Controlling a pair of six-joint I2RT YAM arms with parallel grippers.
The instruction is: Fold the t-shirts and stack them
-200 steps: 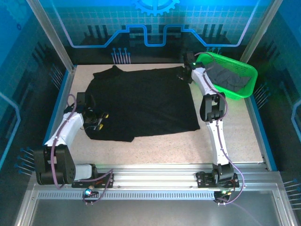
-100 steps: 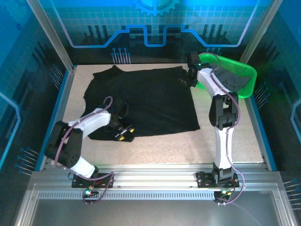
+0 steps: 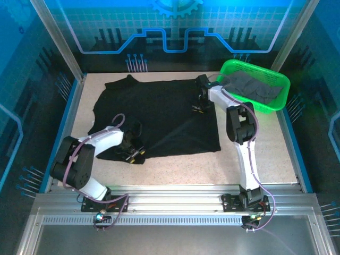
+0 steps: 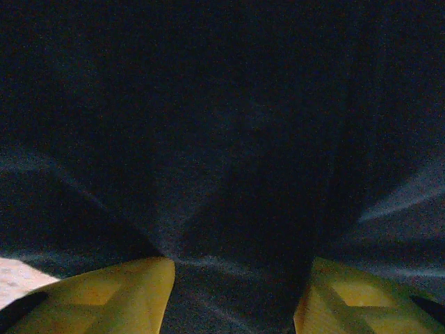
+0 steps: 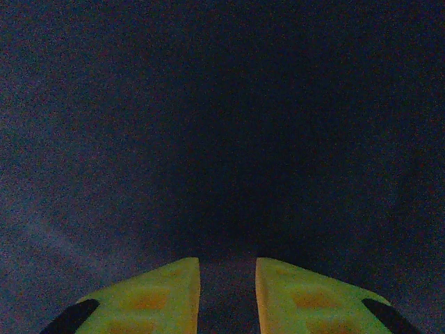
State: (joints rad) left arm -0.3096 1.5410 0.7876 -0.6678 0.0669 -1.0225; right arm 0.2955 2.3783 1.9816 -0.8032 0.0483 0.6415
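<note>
a: where is the black t-shirt (image 3: 159, 111) lying?

b: it is lying spread out flat on the worktop (image 3: 265, 143). it is covering the middle and reaching up toward the far left corner. a long crease is running across it from one hand to the other.

a: what is the left hand (image 3: 133, 154) doing?

b: it is sitting on the shirt's near edge, left of the middle of the worktop. its fingers (image 4: 118, 292) are standing wide apart. black cloth is filling the gap, with folds running in to them. i cannot tell if it is pinching any cloth.

a: and the right hand (image 3: 198, 108)?

b: it is resting on the right side of the same shirt, toward the far edge. its fingers (image 5: 167, 299) are sitting close together, with just a thin gap showing. dark cloth is lying under them, but i cannot tell if it is gripping it.

a: is there another shirt?

b: yes, a grey t-shirt (image 3: 255, 87) is lying crumpled inside the green basket (image 3: 276, 103). the basket is sitting at the far right corner, near the right hand.
</note>
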